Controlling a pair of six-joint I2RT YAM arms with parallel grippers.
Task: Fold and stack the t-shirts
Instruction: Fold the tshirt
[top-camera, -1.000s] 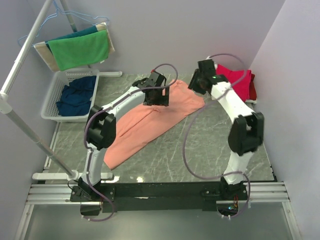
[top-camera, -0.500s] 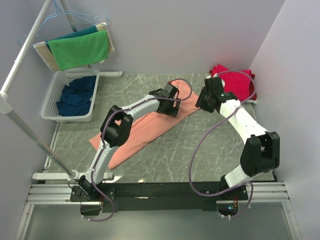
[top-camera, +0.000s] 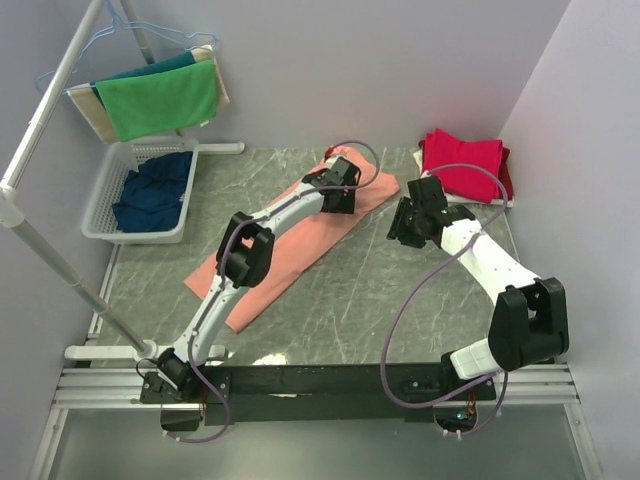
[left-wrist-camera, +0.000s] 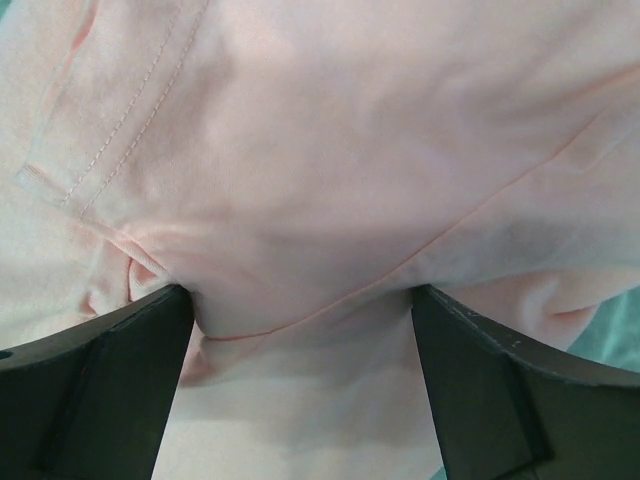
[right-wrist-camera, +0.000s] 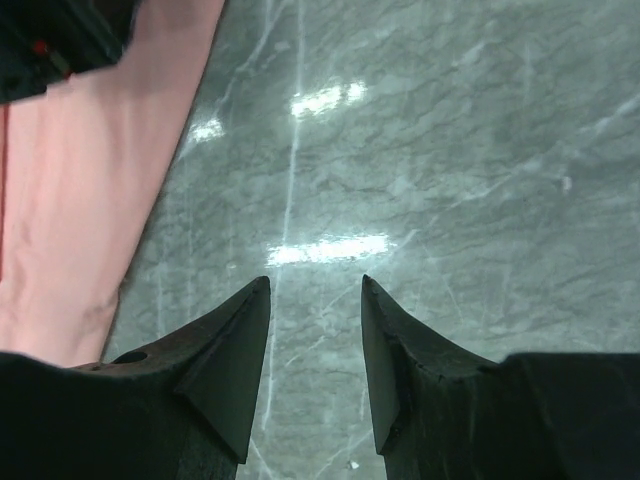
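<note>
Salmon tee (top-camera: 310, 240) lies flat on the table (top-camera: 420, 300), folded into a long strip. In the top view it runs diagonally from lower left of centre up to upper centre. Its upper end is near the table's back edge.

Left gripper (left-wrist-camera: 300, 298): arm stretched along the strip, head over the tee's upper end. In the wrist view the jaws are spread wide, with the fingers (left-wrist-camera: 100, 385) in the bottom corners of the frame. Salmon cloth fills everything between and above them. The tips sit against the cloth, with a small pucker beside the lower-left finger. A seam crosses between the tips and a stitched hem shows upper left. Nothing is clamped. Can't tell whether the tips press down or only touch.

Right gripper (right-wrist-camera: 315, 285): right of centre in the top view, just off the tee's right edge, between the tee and the red stack (top-camera: 462, 165). In the wrist view the jaws are partway apart with a clear gap and nothing in it. Bare marble with light glare lies below, and the tee's edge runs down the left of that frame.

Red stack: folded tees in the upper right of the table, crimson on top, darker red edge showing at the right. It is apart from both grippers.

Navy tees (top-camera: 150, 195): crumpled in the white basket (top-camera: 100, 218), left side of the frame. A green cloth (top-camera: 160, 100) hangs above the basket, upper left.
</note>
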